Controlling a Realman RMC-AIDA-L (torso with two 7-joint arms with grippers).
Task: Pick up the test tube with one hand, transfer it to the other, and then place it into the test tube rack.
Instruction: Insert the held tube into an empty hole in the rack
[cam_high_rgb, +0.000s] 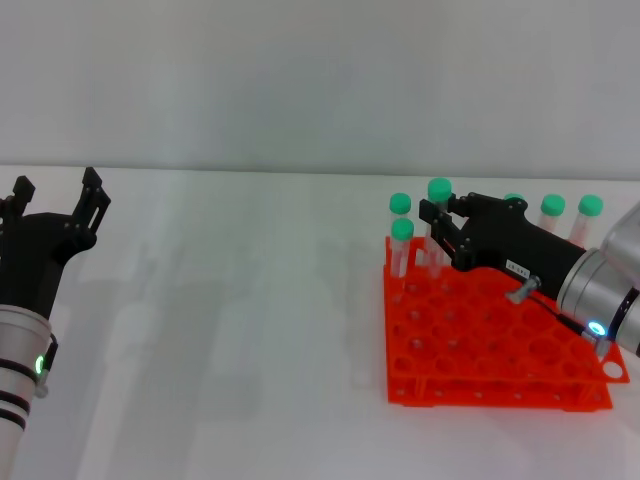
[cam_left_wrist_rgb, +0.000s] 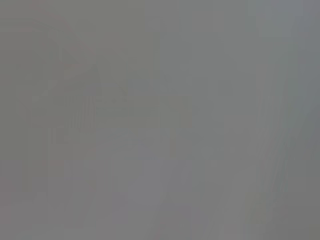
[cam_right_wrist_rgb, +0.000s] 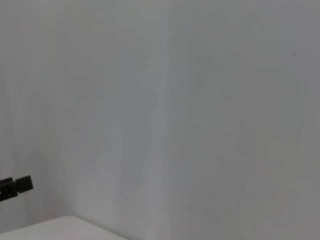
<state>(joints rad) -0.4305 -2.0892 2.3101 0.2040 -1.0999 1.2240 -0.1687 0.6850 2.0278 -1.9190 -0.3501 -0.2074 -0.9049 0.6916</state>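
Right black multi-fingered gripper (cam_high_rgb: 437, 222) over the back-left corner of the bright orange-red grid rack (cam_high_rgb: 480, 345), fingers clenched on a slim clear green-capped tube (cam_high_rgb: 438, 215) held upright over the rack. Left black gripper (cam_high_rgb: 55, 205) well left of the rack, fingers spread, holding nothing. Other green-capped tubes (cam_high_rgb: 401, 245) stand along the rack's back edge.

The rack (cam_high_rgb: 495, 345) is sitting on the table (cam_high_rgb: 250, 330) at the right. Tubes (cam_high_rgb: 402, 232) are standing in its far row. The right gripper (cam_high_rgb: 437, 222) is reaching over the rack to that row, at one tube (cam_high_rgb: 439, 192). The left gripper (cam_high_rgb: 55, 205) is hanging far left, well apart.
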